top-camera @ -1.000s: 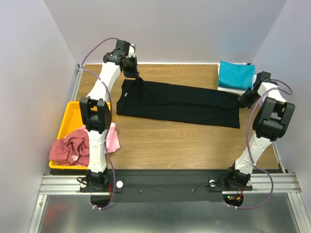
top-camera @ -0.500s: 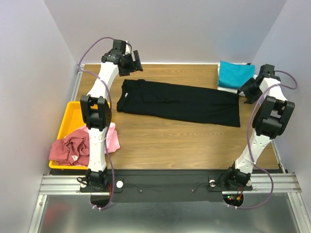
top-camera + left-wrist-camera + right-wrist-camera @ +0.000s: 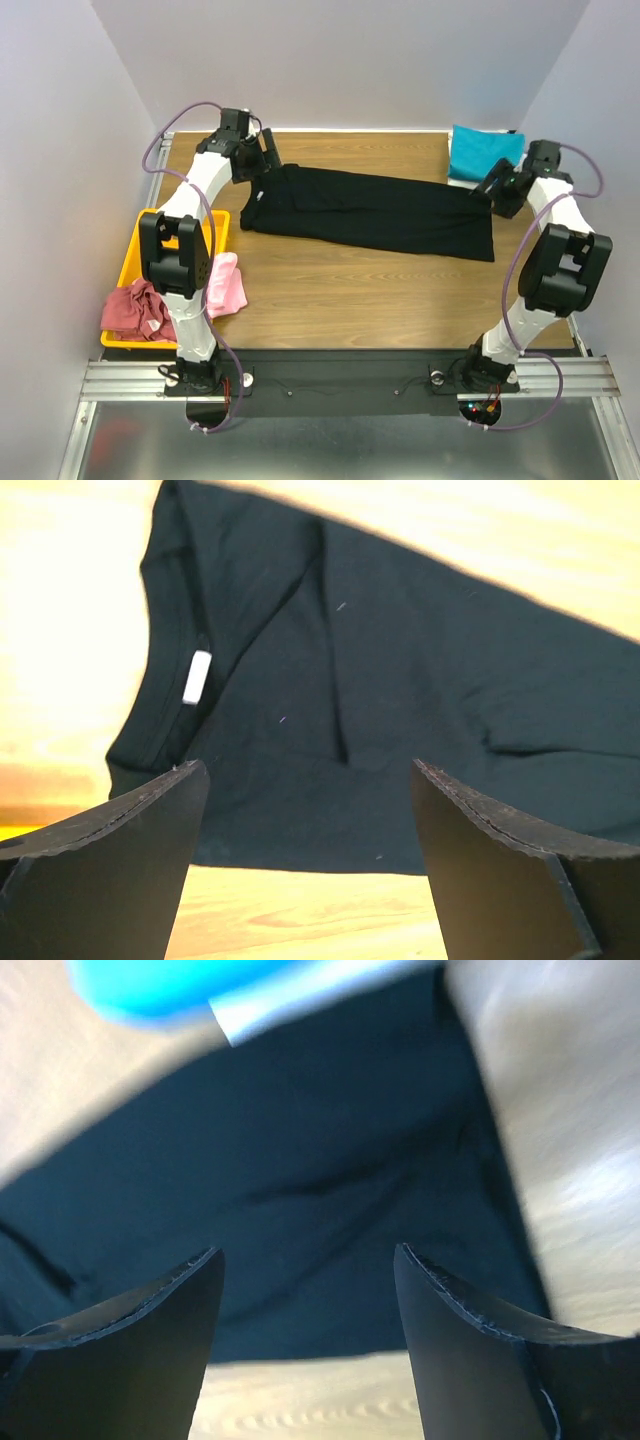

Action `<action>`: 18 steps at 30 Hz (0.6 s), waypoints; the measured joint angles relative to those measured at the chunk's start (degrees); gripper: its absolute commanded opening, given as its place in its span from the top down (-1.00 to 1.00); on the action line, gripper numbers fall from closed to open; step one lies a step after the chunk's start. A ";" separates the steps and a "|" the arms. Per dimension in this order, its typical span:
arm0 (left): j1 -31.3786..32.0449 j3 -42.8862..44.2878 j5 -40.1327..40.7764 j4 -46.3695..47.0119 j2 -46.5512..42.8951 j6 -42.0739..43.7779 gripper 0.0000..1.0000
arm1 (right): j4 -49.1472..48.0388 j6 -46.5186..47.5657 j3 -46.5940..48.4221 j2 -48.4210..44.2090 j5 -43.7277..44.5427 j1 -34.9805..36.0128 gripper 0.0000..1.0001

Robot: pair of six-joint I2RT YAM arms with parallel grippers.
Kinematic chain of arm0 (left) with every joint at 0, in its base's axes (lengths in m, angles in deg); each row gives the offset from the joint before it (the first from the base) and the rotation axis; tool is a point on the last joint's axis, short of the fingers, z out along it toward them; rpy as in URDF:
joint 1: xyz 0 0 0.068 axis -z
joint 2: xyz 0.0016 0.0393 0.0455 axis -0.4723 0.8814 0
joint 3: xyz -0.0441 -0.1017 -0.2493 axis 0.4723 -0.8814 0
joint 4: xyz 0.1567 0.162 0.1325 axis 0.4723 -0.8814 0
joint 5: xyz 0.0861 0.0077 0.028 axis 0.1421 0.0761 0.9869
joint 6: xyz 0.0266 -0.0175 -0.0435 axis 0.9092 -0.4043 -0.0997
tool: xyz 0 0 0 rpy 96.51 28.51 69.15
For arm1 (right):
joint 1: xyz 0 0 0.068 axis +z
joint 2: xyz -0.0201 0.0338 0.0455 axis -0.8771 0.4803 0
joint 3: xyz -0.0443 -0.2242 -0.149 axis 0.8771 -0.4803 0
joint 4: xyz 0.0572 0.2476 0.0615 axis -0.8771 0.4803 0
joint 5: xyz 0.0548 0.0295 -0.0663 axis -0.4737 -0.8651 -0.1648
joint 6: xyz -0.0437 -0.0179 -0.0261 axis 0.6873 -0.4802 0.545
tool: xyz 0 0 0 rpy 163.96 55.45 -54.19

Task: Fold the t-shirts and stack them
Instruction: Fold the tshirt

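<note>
Blk tee [image 3: 380, 210], soft folded strip

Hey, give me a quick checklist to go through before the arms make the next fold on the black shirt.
1. Left gripper open and empty: ok.
2. Right gripper open and empty: ok.
3. Black shirt lying flat: ok, one crease near the collar.
4. Black shirt's right end clear of teal shirt: cannot tell, they sit very close.
5. Pink shirt and red shirt folded: not ok, both bunched at the tray.
</note>
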 measured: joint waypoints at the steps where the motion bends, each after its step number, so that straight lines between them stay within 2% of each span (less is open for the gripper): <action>1: 0.00 -1.11 0.26 0.35 -0.28 -0.02 -0.87 | 0.13 -0.02 -1.46 0.35 -0.20 0.52 -0.48; 6: 0.00 -7.30 1.88 1.64 -0.39 -0.20 -0.83 | 0.72 0.26 -5.38 2.43 0.52 1.05 -0.47; 11: 0.00 -8.66 4.52 1.05 -0.26 -0.22 -0.75 | 0.28 0.42 -5.57 2.51 1.70 0.96 -0.47; 15: 0.02 -9.44 8.76 0.74 -0.26 -0.22 -0.47 | 0.26 0.42 -5.70 2.51 1.92 0.96 -0.46; 17: 0.02 -10.62 10.45 0.66 -0.26 0.11 -0.41 | 0.26 0.42 -5.84 2.51 2.08 0.96 -0.46; 18: 0.02 -11.69 11.45 0.28 -0.26 0.26 -0.31 | 0.24 0.42 -5.95 2.51 2.12 0.94 -0.46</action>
